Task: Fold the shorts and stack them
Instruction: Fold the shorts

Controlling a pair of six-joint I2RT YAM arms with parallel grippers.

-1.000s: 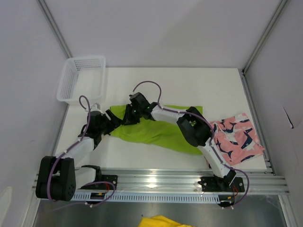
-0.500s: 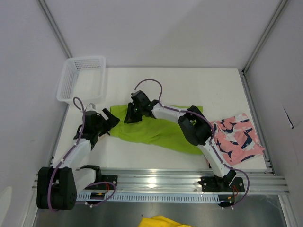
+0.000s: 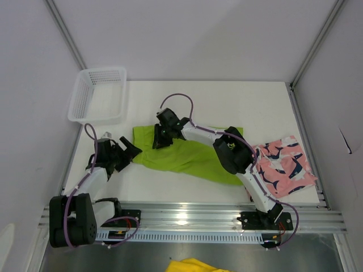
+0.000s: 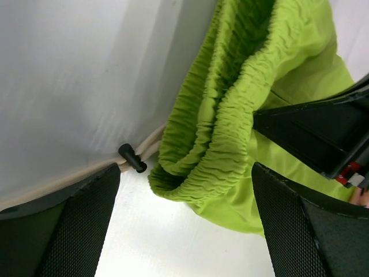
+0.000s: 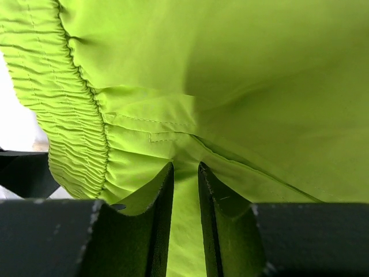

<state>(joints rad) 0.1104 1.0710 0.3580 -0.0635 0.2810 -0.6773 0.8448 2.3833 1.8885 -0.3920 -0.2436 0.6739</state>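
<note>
While left jaws gape, right jaws sit slightly open over lime shorts [image 3: 182, 158].

A white mesh basket [image 3: 81, 96] sits at the ten o'clock corner of the white surface [image 3: 227, 102]. At six o'clock, beyond the metal rail [image 3: 193, 215], something yellow [image 3: 195, 265] shows, cut off.
</note>
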